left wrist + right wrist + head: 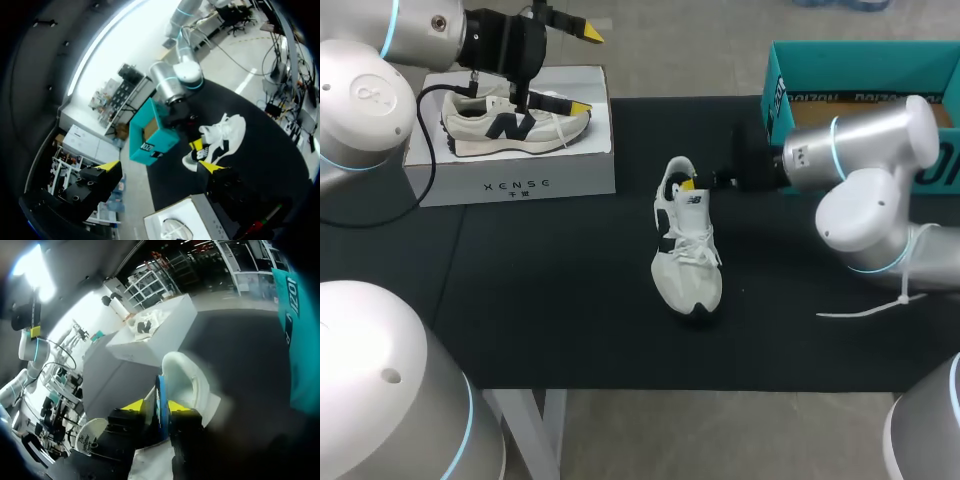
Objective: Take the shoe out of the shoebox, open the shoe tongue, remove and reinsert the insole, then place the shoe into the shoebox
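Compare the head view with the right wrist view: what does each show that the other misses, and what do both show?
Only the head view shows the white sneaker whole, with its laces and toe. Only the right wrist view shows the right pincer slightly open around a thin blue edge at the sneaker's opening. Both show the sneaker, the teal shoebox, and the white box carrying a second sneaker.

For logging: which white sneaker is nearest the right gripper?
The white lace-up sneaker on the black mat, at the right gripper; the other sneaker lies atop the white box.
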